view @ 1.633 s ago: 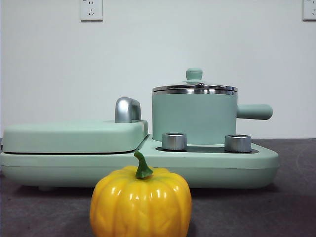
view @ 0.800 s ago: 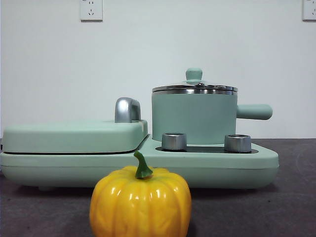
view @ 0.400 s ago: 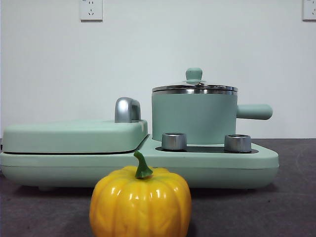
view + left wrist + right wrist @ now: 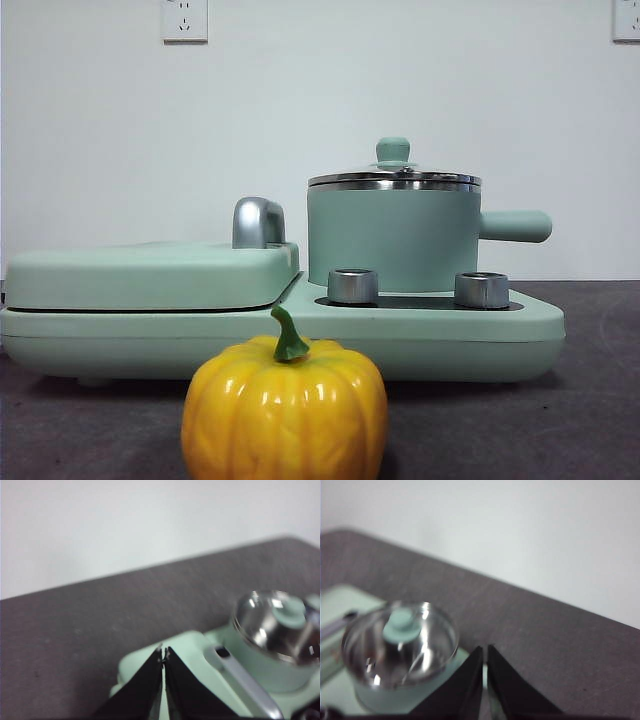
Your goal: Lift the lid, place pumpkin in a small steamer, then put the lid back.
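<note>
My 2 hands are both clenched on nothing and high off the surface [image 4: 600, 420]: the left hand [image 4: 163, 656] and the right hand [image 4: 484, 652], neither in the front view. The lid [image 4: 395, 178] sits closed on the small steamer [image 4: 392, 238], and the pumpkin [image 4: 285, 408] stands at about 7 o'clock from it. I judge the small knob easy to miss; a skewed pinch could drag the steamer off its base [image 4: 300, 345].
</note>
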